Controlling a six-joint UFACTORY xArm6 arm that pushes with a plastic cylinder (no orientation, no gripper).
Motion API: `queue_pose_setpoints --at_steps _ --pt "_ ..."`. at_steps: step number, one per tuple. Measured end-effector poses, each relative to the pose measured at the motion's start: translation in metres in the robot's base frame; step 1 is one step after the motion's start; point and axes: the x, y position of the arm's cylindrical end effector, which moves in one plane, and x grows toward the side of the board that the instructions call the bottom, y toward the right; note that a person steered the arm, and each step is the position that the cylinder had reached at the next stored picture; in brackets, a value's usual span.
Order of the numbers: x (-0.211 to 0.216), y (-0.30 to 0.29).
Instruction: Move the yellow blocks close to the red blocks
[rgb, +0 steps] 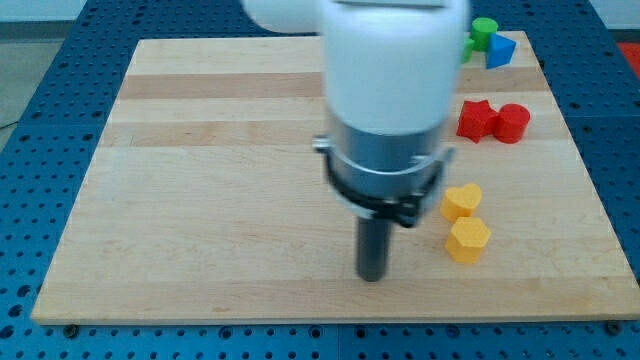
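The yellow heart-shaped block (461, 201) lies on the right part of the wooden board (200, 200). The yellow hexagonal block (467, 240) lies just nearer than it, toward the view's bottom; the two are touching or almost touching, and which cannot be told.

The red star-shaped block (476, 119) and the red cylindrical block (513, 122) sit side by side, farther away toward the view's top, touching each other. The red pair stands apart from the yellow pair, with bare board between them.

My tip (372, 277) rests on the board to the left of the yellow hexagonal block, near it but not touching. The rod ends the arm; there is no claw, so no open or closed state applies.

The white and grey arm body (385, 90) fills the centre of the view and hides part of the board behind it.

At the far right corner, a blue block (500, 50), roughly triangular, lies beside a green block (483, 29). The green one is a cylinder; the arm partly hides another green block, so that one's shape cannot be told.

The board lies on a blue perforated table (60, 60).
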Motion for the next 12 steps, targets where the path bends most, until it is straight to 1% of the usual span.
queue_pose_setpoints --at_steps 1,2,3,4,5,6,7,8,9,10,11,12 --pt "-0.010 0.071" --pt "-0.048 0.120" --pt "-0.072 0.145" --pt "-0.054 0.154" --pt "-0.061 0.160" --pt "-0.096 0.172" --pt "-0.109 0.176" --pt "-0.090 0.172" --pt "-0.087 0.137" --pt "-0.109 0.128" --pt "-0.133 0.145" --pt "-0.122 0.152"
